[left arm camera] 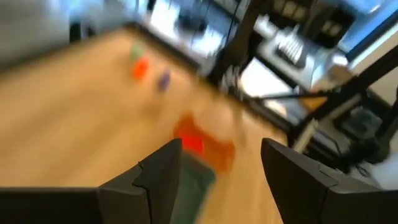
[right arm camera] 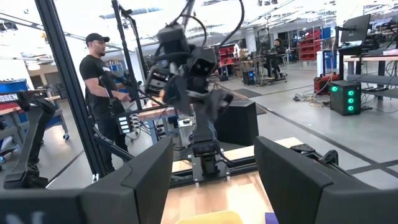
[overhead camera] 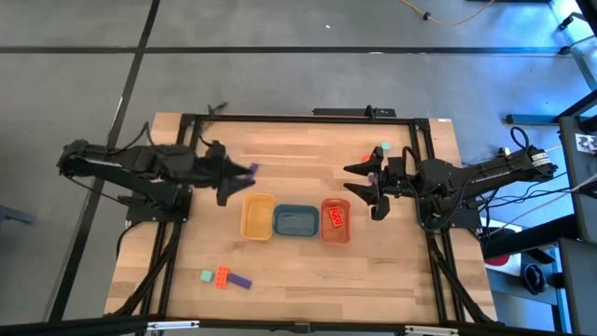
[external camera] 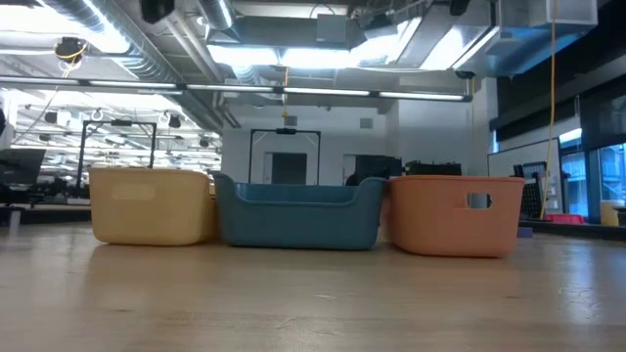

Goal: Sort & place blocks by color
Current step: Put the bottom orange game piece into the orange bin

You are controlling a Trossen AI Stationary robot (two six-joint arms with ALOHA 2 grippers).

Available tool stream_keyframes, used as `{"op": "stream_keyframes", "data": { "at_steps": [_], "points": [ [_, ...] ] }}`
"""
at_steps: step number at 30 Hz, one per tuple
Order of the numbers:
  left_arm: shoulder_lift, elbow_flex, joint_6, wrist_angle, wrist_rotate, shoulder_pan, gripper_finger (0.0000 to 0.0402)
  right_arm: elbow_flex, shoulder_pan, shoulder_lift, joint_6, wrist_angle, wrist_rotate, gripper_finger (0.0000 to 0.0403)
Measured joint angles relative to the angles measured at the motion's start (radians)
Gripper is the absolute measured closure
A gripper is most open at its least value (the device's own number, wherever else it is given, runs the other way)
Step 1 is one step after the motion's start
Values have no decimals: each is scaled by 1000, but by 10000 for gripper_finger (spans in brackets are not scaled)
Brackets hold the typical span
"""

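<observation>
My left gripper (overhead camera: pixel 242 179) (left arm camera: pixel 221 146) hangs open above the table, left of the yellow tray (overhead camera: pixel 257 217), with nothing between its fingers. A purple bar (overhead camera: pixel 252 170) lies on the wood by its tips. My right gripper (overhead camera: pixel 358 182) (right arm camera: pixel 214 146) waits open, right of the orange tray (overhead camera: pixel 335 222), which holds an orange-red brick (overhead camera: pixel 336 217). A mint cube (overhead camera: pixel 384 147), an orange-red brick (overhead camera: pixel 367 159) and a purple bar (overhead camera: pixel 373 175) lie near the right gripper. Another cube (overhead camera: pixel 206 275), brick (overhead camera: pixel 222 277) and bar (overhead camera: pixel 241 281) lie at the near left.
The yellow tray, the blue tray (overhead camera: pixel 295 220) and the orange tray stand in a row mid-table; the low view shows them side by side (external camera: pixel 298 215). A black frame (overhead camera: pixel 308 119) edges the table. A person (right arm camera: pixel 102 93) stands beyond the table's left side.
</observation>
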Motion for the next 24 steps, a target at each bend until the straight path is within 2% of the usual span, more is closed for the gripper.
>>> {"op": "stream_keyframes", "data": {
  "at_steps": [3, 7, 13, 18, 20, 22, 24],
  "points": [
    [67, 59, -201, -180, 5, -90, 189, 0, 0, 0, 1, 0, 0, 173],
    [162, 74, -525, -286, -13, -255, 189, 0, 0, 0, 29, 0, 0, 173],
    [351, 54, -1060, -323, -45, -526, 189, 0, 0, 0, 53, 0, 0, 173],
    [551, 53, -1436, -324, 68, -669, 189, 1, 0, 0, 52, 0, -27, 173],
    [619, 52, -1518, -321, 120, -698, 189, 1, 0, 0, 52, 0, -28, 173],
    [670, 52, -1530, -316, 178, -701, 189, 1, 0, 0, 52, 0, -29, 173],
    [706, 52, -1532, -317, 189, -698, 189, 1, 0, 0, 51, 0, -29, 173]
  ]
}}
